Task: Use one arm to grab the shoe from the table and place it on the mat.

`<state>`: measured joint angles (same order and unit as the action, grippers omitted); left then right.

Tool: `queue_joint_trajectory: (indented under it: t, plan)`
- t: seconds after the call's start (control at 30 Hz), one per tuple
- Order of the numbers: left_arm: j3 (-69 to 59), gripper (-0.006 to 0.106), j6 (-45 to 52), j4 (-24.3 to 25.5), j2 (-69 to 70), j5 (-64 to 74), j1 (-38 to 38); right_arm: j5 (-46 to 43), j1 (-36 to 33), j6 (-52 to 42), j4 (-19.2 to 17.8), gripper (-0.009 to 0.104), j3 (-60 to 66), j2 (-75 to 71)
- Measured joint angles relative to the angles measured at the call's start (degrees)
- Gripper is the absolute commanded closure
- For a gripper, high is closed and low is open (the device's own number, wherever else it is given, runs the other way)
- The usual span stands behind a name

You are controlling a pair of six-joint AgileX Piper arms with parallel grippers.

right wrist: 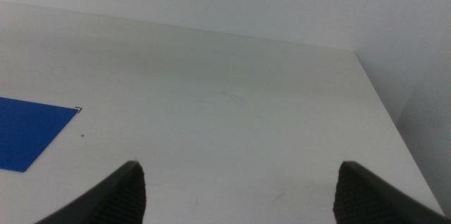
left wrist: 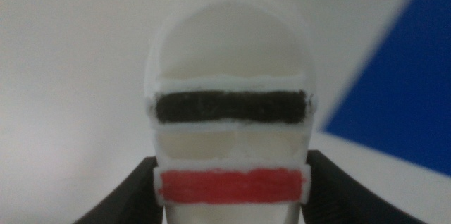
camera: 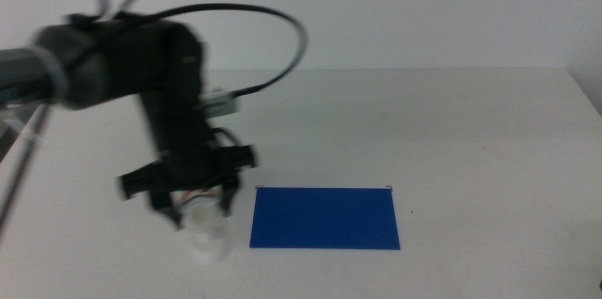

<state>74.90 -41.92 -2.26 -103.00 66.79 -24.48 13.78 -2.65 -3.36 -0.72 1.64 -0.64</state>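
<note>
The left arm (camera: 141, 73) reaches in from the left, its pincer (camera: 196, 207) closed on the shoe (camera: 209, 235) just left of the mat (camera: 324, 217). In the left wrist view the shoe (left wrist: 231, 139) sits between the two dark jaws, which press its sides at the red strap (the black strap lies further out). The mat lies flat on the white surface (camera: 451, 130) with nothing on it. The right pincer (right wrist: 239, 192) waits off to the right above the surface, jaws spread wide and gripping nothing.

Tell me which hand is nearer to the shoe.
Left. The left hand is at the shoe, its jaws on either side of it, just left of the mat. The right hand waits open, far off beyond the mat's right side.
</note>
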Motion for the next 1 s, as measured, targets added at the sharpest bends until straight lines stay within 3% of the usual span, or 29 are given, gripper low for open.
queue_joint_trajectory:
  t: [0.27, 0.53, 1.0]
  plan:
    - [15.0, 0.097, -2.8, -0.2, -10.7, 2.0, -8.8, 0.0, 0.0, 0.0, 0.0, 0.017, 0.0, 0.0]
    - [26.8, 0.097, -3.8, -0.8, -19.7, 2.7, -12.9, 0.0, 0.0, 0.0, 0.0, 0.017, 0.0, 0.0]
    - [29.9, 0.097, -4.1, 1.3, -21.3, 3.0, -13.2, 0.0, 0.0, 0.0, 0.0, 0.017, 0.0, 0.0]
